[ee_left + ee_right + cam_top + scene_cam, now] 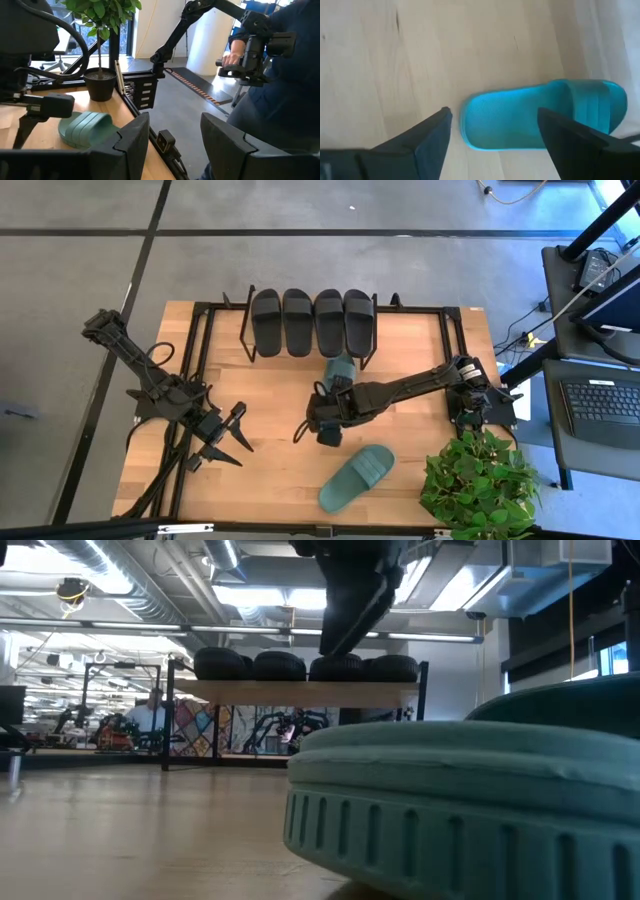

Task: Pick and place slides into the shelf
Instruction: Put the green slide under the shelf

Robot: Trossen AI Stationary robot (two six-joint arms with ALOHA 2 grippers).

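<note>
Several black slides (312, 322) lie side by side, soles down, on top of the shelf (420, 330) at the table's far side; they also show in the low view as black slides (300, 666) on the shelf (300, 692). One green slide (357, 477) lies flat on the table near its front edge. A second green slide (341, 367) shows at the shelf's near edge, its near end hidden by my right arm. My right gripper (318, 430) hangs open above the table between the two green slides, tilted down; past its fingers (495, 115) a green slide (545, 117) lies untouched. My left gripper (225, 442) waits open at the left.
A potted plant (478, 480) stands at the table's near right corner, close to the loose green slide. Black frame rails (190, 380) run along the table's left side. A person (280, 100) stands beyond the table in the left wrist view.
</note>
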